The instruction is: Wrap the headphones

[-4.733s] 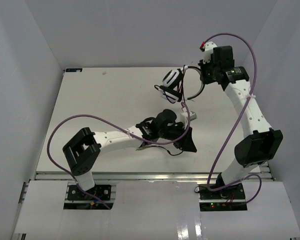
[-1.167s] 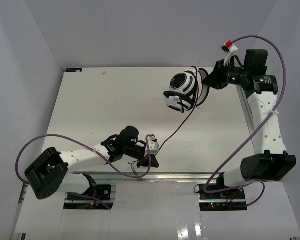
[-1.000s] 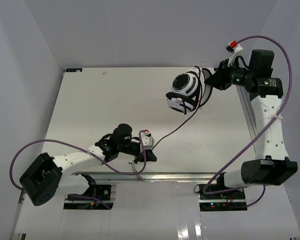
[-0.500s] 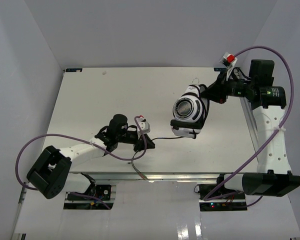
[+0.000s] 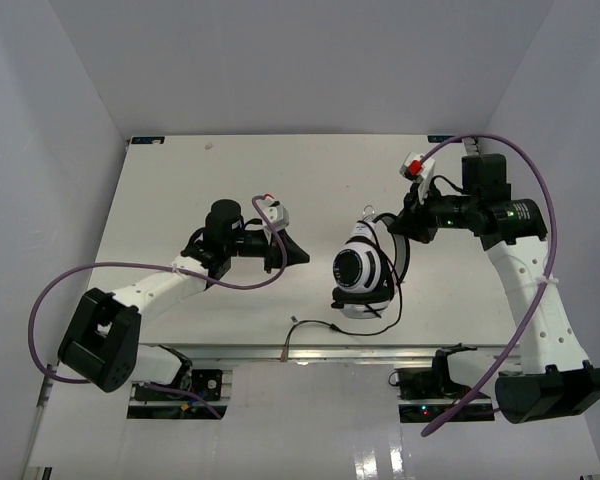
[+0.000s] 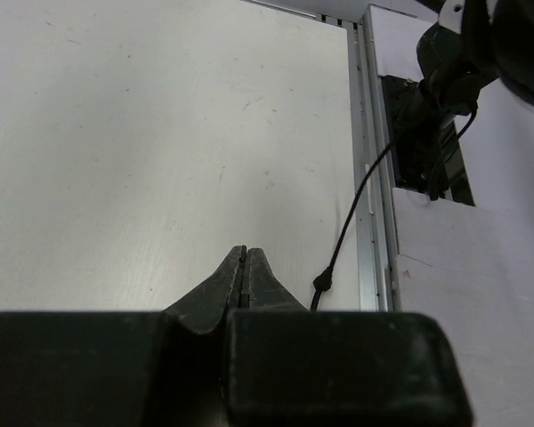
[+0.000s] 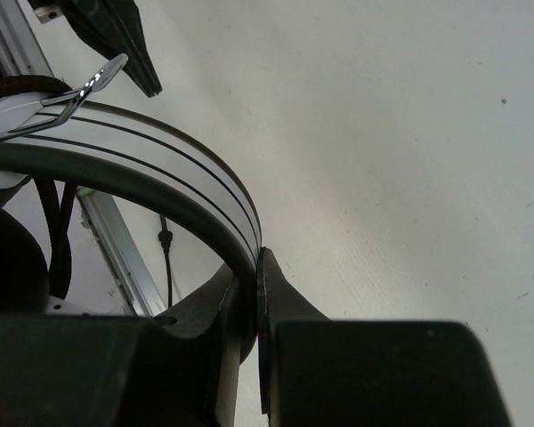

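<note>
The right gripper (image 5: 402,224) has its jaws pinched tight on the headband (image 7: 160,169) of the headphones (image 5: 365,272). They hang above the table (image 5: 180,190), right of centre and towards the near edge, one round earcup facing up. Their thin black cable (image 5: 380,325) droops onto the table by the near rail and ends in a small plug (image 6: 321,282). To the left, the left gripper (image 5: 300,255) is closed with its fingers pressed together on nothing, well apart from the cable.

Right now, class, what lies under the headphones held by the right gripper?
Under the headphones shows the white table, with their black cable trailing toward the near edge. The patch directly beneath the earcups is covered.
</note>
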